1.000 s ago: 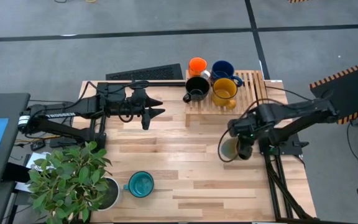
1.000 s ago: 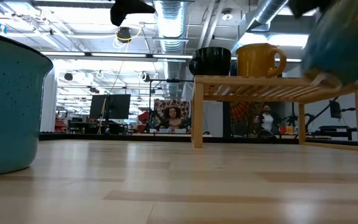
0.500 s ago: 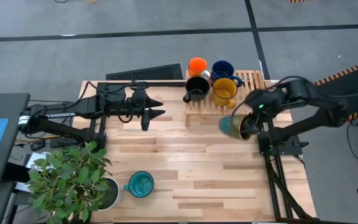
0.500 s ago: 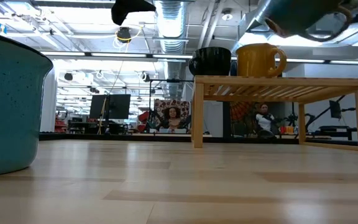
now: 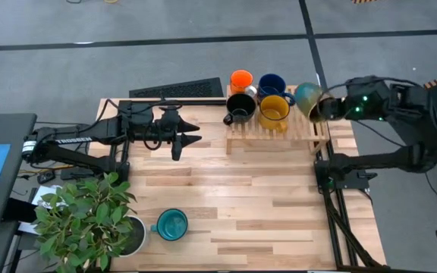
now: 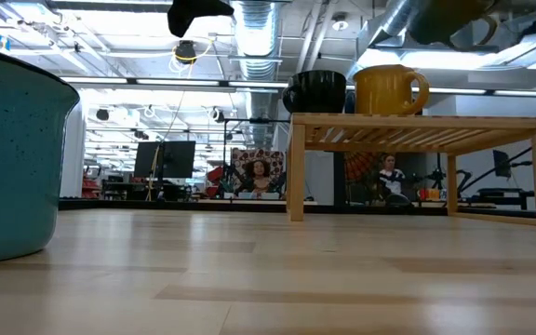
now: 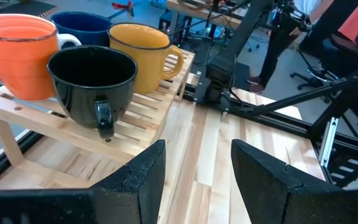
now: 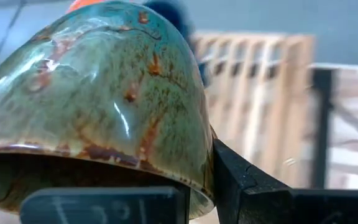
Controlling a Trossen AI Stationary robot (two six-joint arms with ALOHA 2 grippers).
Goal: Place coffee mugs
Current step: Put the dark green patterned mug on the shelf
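The right gripper, jaws clamped on the olive-brown mug's rim, holds it tilted above the wooden rack's free end for placing. The left gripper, jaws part open, waits beside the rack.

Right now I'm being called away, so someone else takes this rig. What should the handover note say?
Right pincer: shut on the olive-brown mug, held tilted above the wooden rack's right end.
Left pincer: open, empty, waiting left of the rack.
Done: black mug, orange mug, dark blue mug and yellow mug stand on the rack.
Left: set the olive-brown mug down; fetch the teal mug, on the table beside the plant pot.
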